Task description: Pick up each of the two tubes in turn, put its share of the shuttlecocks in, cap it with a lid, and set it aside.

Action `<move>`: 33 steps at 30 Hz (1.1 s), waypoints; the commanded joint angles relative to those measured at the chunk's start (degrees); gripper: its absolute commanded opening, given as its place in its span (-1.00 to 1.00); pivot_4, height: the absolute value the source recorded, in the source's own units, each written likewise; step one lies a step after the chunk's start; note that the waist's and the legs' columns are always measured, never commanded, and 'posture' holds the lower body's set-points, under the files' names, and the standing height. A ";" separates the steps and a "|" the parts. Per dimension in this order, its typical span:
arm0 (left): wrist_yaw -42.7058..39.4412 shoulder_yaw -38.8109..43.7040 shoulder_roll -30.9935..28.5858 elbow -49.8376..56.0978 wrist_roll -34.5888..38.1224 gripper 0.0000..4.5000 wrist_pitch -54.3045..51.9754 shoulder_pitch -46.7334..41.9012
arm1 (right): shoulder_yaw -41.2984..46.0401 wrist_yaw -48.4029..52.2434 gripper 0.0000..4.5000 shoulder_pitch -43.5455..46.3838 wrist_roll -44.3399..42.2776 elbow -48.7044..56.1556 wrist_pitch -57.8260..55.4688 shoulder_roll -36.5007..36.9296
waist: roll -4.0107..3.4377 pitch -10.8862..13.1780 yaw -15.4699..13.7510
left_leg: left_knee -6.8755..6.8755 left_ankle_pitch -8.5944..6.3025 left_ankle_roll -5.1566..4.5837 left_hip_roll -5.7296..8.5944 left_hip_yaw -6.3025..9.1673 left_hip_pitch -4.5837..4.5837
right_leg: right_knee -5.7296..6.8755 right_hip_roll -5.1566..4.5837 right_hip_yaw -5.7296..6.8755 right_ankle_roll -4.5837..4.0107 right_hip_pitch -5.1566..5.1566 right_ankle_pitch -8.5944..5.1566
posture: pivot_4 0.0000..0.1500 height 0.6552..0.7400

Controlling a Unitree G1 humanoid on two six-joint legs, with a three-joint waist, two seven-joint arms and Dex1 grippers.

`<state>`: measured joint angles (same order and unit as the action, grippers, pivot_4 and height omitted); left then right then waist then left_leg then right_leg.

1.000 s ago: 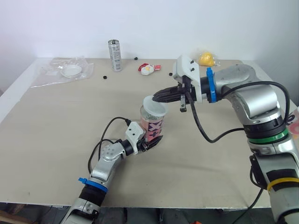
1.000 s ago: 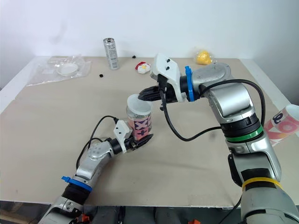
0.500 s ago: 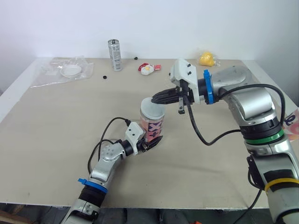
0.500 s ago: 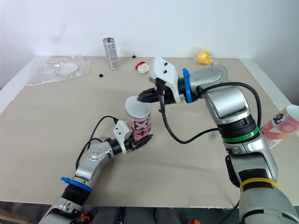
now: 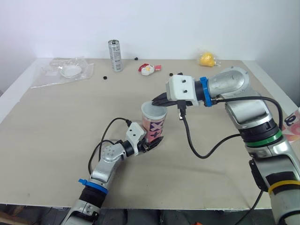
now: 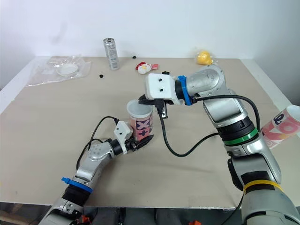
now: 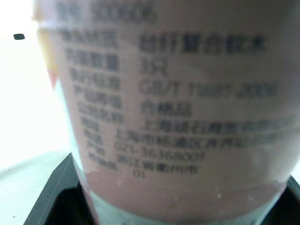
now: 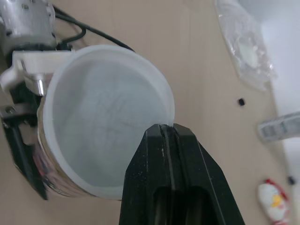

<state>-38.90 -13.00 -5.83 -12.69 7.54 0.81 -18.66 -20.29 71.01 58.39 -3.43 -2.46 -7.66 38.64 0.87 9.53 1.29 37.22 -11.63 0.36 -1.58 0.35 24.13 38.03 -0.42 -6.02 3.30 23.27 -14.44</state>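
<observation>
A pink patterned shuttlecock tube (image 5: 153, 127) stands near the middle of the table (image 5: 56, 122), long axis close to vertical and mouth up. One translucent white lid (image 5: 153, 110) sits over that mouth.

The left gripper (image 5: 151, 142) is clamped on the tube's lower part, one black finger on each side. In the left wrist view the printed label faces the camera. The left arm lies low over the table and reaches forward, its wrist just beside the tube.

The right arm is bent at the elbow, and its forearm crosses inward toward the robot's left. The right gripper (image 5: 157, 101) meets the tube's top from the far right side, its two fingers pressed together on the lid's rim.

A second pink-and-white tube (image 6: 282, 123) shows tilted at the right edge of the scene, well apart from the first.

Along the far side of the table are:
- one silver can (image 5: 115, 55), upright
- one clear plastic bag (image 5: 49, 77) holding one white disc (image 5: 71, 71)
- two small black pieces (image 5: 105, 77)
- one red-and-white toy (image 5: 147, 69)
- one yellow object (image 5: 207, 58)
</observation>
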 commanded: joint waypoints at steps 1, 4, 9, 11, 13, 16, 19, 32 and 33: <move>-0.52 -2.02 -0.66 -3.06 -1.57 0.36 -2.38 2.06 | -0.48 0.04 -0.98 0.18 3.63 -1.81 6.60 0.19 | 0.00 0.00 0.00 | 0.00 0.00 0.00 0.00 0.00 0.00 | 0.00 0.00 0.00 0.01 0.00 0.01 | 1.00 1.00; -0.61 -2.01 -0.70 -3.10 -1.54 0.36 -2.41 2.00 | -0.62 -0.03 -0.98 0.28 5.41 -2.77 10.69 0.33 | 0.00 0.00 0.00 | 0.00 0.00 0.00 0.00 0.00 -0.01 | 0.00 0.00 0.00 0.00 -0.01 0.00 | 1.00 1.00; -0.70 -1.99 -0.65 -3.45 -1.53 0.36 -2.32 1.70 | -0.95 0.14 -0.98 0.44 7.97 -2.93 16.68 0.68 | 0.00 0.00 0.00 | 0.00 0.00 0.00 0.00 0.00 -0.03 | 0.00 0.00 0.00 -0.06 -0.02 -0.03 | 1.00 1.00; -0.70 -2.00 -0.60 -3.63 -1.54 0.36 -2.31 1.51 | -1.29 0.31 -0.98 0.38 9.51 -2.33 18.94 1.11 | 0.00 0.00 -0.02 | 0.00 0.00 0.00 0.00 0.00 -0.03 | 0.00 0.00 0.00 -0.07 -0.03 -0.04 | 1.00 1.00; -0.74 -1.98 -0.57 -3.80 -1.53 0.36 -2.30 1.39 | -1.68 0.76 -0.98 0.30 10.85 -2.38 21.65 1.56 | 0.00 0.00 -0.03 | 0.00 0.00 0.00 0.00 0.00 -0.03 | 0.00 -0.01 0.00 -0.07 -0.03 -0.04 | 1.00 1.00; -0.82 -2.01 -0.55 -3.90 -1.54 0.36 -2.32 1.32 | -1.88 0.82 -0.98 0.28 12.18 -2.80 24.44 1.81 | 0.00 0.00 -0.04 | 0.00 0.00 0.00 0.00 0.00 -0.04 | 0.00 -0.02 0.00 -0.08 -0.04 -0.04 | 1.00 1.00; -0.89 -1.99 -0.56 -3.97 -1.51 0.36 -2.38 1.25 | -2.04 0.24 -0.98 0.65 13.98 -3.09 27.28 1.75 | 0.00 0.00 -0.04 | 0.00 0.00 0.00 0.00 0.00 -0.04 | 0.00 -0.03 0.00 -0.08 -0.05 -0.05 | 1.00 1.00; -1.09 -2.12 -0.65 -4.21 -1.53 0.36 -2.25 1.04 | -3.93 -2.92 -0.98 2.88 22.14 -7.14 39.58 2.55 | -0.01 -0.01 -0.04 | 0.00 0.00 0.00 -0.02 -0.08 -0.30 | 0.00 -0.04 -0.03 -0.14 -0.19 -0.03 | 1.00 1.00; -1.11 -2.13 -0.64 -4.21 -1.52 0.36 -2.26 1.03 | -3.96 -2.92 -0.98 2.87 22.24 -7.14 40.08 2.65 | 0.00 -0.02 -0.04 | -0.01 0.00 0.00 -0.02 -0.09 -0.31 | 0.00 -0.05 -0.03 -0.15 -0.20 -0.03 | 1.00 1.00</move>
<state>-39.17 -12.97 -5.82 -13.83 7.63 0.80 -19.63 -23.16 67.21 61.27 16.55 -8.57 31.57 39.79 0.87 9.51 1.25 37.21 -11.63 0.36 -1.60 0.26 23.80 38.03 -0.48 -6.05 3.15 23.05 -14.48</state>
